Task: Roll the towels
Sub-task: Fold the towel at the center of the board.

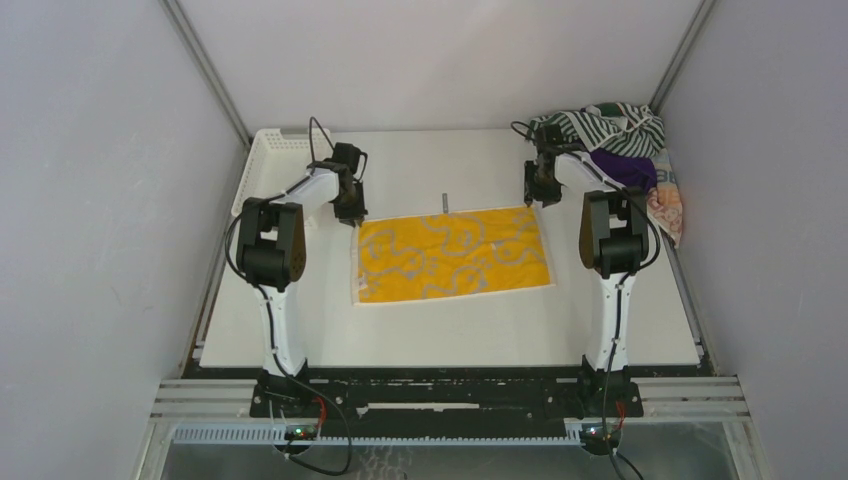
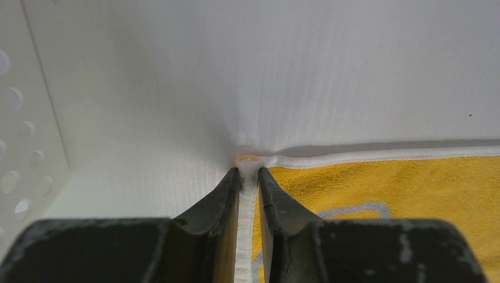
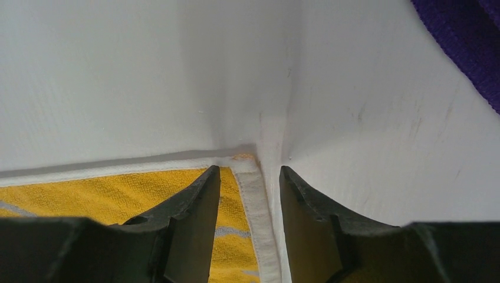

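White table (image 1: 450,335) boxed in by plain grey walls (image 1: 90,200), with a lattice basket (image 1: 265,160) at the far left edge. Mid-table, spread flat and full: yellow towel (image 1: 455,255), long side running left to right, no fold or curl anywhere along it.

At its far left corner, left gripper (image 2: 249,174), fingers (image 2: 221,194) drawn together but not yet clamped on the white hem (image 2: 246,236), which fills the narrow slot between them. At the far right corner, right gripper (image 3: 250,171), fingers (image 3: 194,200) apart, straddling the hem with bare gaps on both sides; nothing held there, as far as the wrist view shows.

Heaped in the far right corner, well apart from the yellow one: striped towel (image 1: 590,125) on top, purple towel (image 1: 625,167) below it, patterned towel (image 1: 668,210) hanging toward the wall. All loose and crumpled, none rolled.

Judged from this: very early. First towel laid out and ready, both corners only bracketed. Left to do: close on both corners, roll the yellow towel toward the near edge, then lay out and roll the other three. No finished roll anywhere in view.
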Action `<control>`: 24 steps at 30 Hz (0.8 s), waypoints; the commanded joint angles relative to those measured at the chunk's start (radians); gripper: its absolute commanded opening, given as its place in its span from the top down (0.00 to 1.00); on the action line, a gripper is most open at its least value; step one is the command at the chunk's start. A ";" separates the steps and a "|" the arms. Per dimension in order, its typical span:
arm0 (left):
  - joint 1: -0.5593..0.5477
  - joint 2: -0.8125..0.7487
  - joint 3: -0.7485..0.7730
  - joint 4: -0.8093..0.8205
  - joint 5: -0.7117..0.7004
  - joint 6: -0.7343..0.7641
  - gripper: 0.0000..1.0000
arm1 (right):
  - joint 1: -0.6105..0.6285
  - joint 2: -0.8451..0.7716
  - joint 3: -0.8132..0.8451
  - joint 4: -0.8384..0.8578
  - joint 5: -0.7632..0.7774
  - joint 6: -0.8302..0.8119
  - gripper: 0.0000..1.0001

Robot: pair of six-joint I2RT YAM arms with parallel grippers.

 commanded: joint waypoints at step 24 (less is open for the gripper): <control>0.001 0.024 0.040 -0.034 0.013 0.022 0.86 | 0.004 0.081 0.059 -0.112 0.014 -0.061 0.89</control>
